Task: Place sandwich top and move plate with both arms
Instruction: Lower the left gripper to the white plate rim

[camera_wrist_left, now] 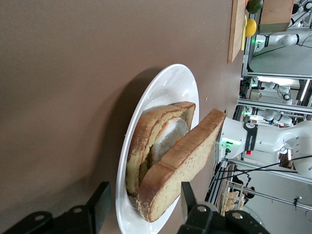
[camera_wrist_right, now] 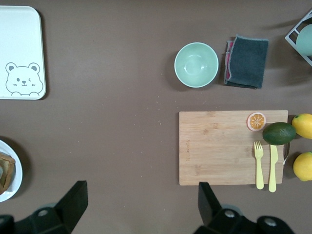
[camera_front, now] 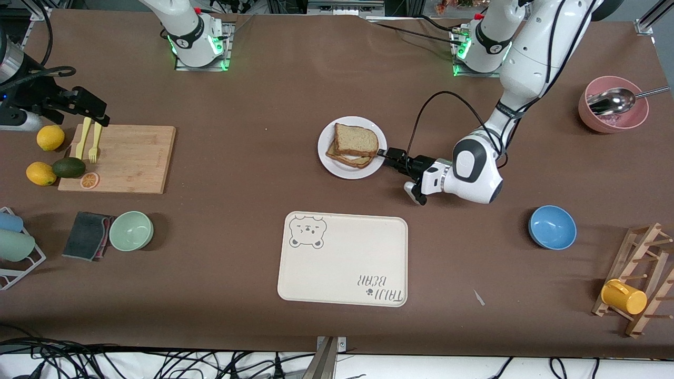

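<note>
My left tool (camera_front: 383,153) (camera_wrist_left: 144,204) is low at the rim of the one plate (camera_front: 337,166) (camera_wrist_left: 170,83), in the middle of the front view. It is released. Its two fingers (camera_wrist_left: 100,204) stand spread, with the plate's edge and the end of the sandwich between them. On the plate I count two slices. The sandwich top (camera_front: 357,139) (camera_wrist_left: 180,165) lies skewed over the lower slice (camera_front: 347,158) (camera_wrist_left: 146,141).

My right tool (camera_front: 97,117) (camera_wrist_right: 140,204) waits high, also released, over the edge of the single cutting board (camera_front: 126,158) (camera_wrist_right: 219,146) at the right arm's end of the worktop (camera_front: 253,158).

There are one fork (camera_front: 95,141) (camera_wrist_right: 259,165) and one knife (camera_front: 81,138) (camera_wrist_right: 273,168) on the board. There are also one orange slice (camera_front: 89,180) (camera_wrist_right: 256,121) and one avocado (camera_front: 68,167) (camera_wrist_right: 279,133), with two lemons (camera_front: 50,138) (camera_wrist_right: 304,126) beside them. Lower in the front view are one green bowl (camera_front: 131,230) (camera_wrist_right: 196,65), one dark cloth (camera_front: 87,235) (camera_wrist_right: 246,61) and one bear tray (camera_front: 342,263) (camera_wrist_right: 19,48). The tray is nearer the camera than the plate.

The left wrist view best shows the white egg (camera_wrist_left: 168,139) between the slices. The right wrist view catches just a sliver of the plate at its left edge. Only the front view shows the blue bowl (camera_front: 552,227), the pink bowl (camera_front: 613,118) with its one spoon (camera_front: 613,100), and one yellow mug (camera_front: 624,297) on a wooden rack (camera_front: 645,247).
</note>
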Controlling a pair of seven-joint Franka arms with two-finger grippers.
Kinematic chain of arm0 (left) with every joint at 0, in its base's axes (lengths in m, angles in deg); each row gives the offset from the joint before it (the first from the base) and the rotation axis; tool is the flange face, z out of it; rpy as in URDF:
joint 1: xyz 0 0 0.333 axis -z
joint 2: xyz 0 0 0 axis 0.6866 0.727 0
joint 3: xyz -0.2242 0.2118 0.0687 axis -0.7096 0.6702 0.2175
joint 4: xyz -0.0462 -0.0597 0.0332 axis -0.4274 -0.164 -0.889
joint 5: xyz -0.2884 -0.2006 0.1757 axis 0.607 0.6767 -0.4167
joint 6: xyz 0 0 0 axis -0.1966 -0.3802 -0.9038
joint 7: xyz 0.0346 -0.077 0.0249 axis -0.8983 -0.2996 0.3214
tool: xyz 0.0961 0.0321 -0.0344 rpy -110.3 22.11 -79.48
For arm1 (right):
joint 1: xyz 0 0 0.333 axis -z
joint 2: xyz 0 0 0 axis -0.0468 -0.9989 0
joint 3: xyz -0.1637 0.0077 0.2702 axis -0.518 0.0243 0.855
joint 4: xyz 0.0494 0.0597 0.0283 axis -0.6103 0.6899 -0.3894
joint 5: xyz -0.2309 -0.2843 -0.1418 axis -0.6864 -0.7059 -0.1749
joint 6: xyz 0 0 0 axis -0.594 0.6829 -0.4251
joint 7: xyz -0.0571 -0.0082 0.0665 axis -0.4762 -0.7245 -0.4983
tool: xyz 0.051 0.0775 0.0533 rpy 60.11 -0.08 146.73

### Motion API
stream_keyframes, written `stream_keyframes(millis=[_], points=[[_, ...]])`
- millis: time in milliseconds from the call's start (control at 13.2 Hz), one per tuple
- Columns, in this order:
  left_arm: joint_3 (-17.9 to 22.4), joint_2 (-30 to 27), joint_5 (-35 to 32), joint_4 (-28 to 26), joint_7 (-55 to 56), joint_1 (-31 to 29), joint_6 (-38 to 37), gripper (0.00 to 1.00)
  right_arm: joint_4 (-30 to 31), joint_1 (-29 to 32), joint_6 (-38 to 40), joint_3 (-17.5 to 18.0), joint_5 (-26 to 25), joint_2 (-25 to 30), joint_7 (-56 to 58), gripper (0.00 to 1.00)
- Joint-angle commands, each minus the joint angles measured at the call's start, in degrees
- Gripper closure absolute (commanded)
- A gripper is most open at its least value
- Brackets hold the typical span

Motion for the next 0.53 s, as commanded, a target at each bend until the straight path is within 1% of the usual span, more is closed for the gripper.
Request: stream_keyframes(millis=[0, 76, 228, 304, 380, 456], points=[[0.30, 2.04, 5.45, -0.17, -7.18, 0.63, 0.76, 0.48, -0.14, -0.30, 0.01, -0.07, 0.33, 0.15, 0.07, 0.00], [0.30, 2.92, 6.08, -0.09, -8.60, 0.63, 0.76, 0.55, -0.23, -0.38, 0.01, 0.02, 0.16, 0.15, 0.07, 0.00], [0.30, 3.02, 6.44, -0.09, -9.23, 0.63, 0.76, 0.62, -0.23, -0.47, 0.01, 0.02, -0.02, 0.15, -0.01, 0.00], [0.30, 3.02, 6.44, 0.09, -9.31, 0.63, 0.76, 0.62, -0.32, -0.39, -0.33, 0.02, -0.11, 0.15, 0.16, 0.00], [0.30, 3.10, 6.44, 0.09, -9.31, 0.71, 0.85, 0.65, -0.32, -0.47, -0.25, 0.02, -0.19, 0.15, 0.16, 0.00], [0.30, 3.10, 6.44, 0.09, -9.31, 0.71, 0.85, 0.74, -0.32, -0.47, -0.16, 0.02, -0.37, 0.15, 0.25, 0.00]])
